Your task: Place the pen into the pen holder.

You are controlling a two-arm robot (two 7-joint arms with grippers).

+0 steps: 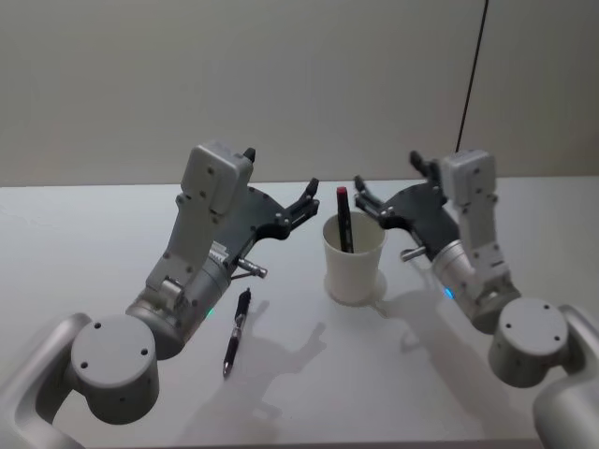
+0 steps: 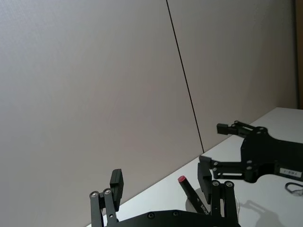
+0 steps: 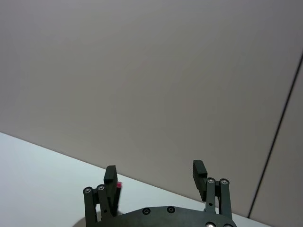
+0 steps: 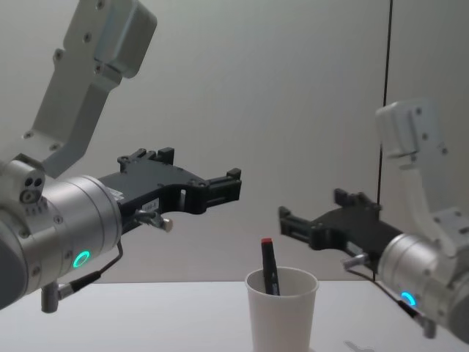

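- While neither one grips anything, the left gripper [image 1: 304, 200] and the right gripper [image 1: 366, 197] both have their jaws spread, each pair of black fingers parted with only air between them.
- In the left wrist view the left gripper [image 2: 161, 174] frames the red tip of a pen [image 2: 181, 179] between its parted fingers, with the right gripper [image 2: 214, 144] farther off, also parted.
- In the right wrist view the right gripper [image 3: 155, 170] shows the same red tip [image 3: 118, 185] just beside one finger.
- Both grippers hang in the air above the table [image 1: 393, 383], their tips pointing toward each other across the paper cup [image 1: 354, 267]. Taking the cup as the dial's centre in the head view, the left one sits at about ten o'clock and the right one at about one o'clock.
- From the chest view the left gripper [image 4: 230, 185] is higher than the right gripper [image 4: 287, 220], and both are above the cup's [image 4: 282, 312] rim.
- A red-capped pen [image 1: 344, 220] stands inside the cup, leaning toward eleven o'clock in the chest view [image 4: 269, 265]. Its top pokes above the rim, into the gap between the two sets of fingertips.
- A black pen [image 1: 236, 332] lies flat on the table at about eight o'clock from the cup, well apart from it and just beside the left arm's lower joint.
- Behind everything is a plain wall with a thin dark line [image 1: 473, 75] running up it at one o'clock.
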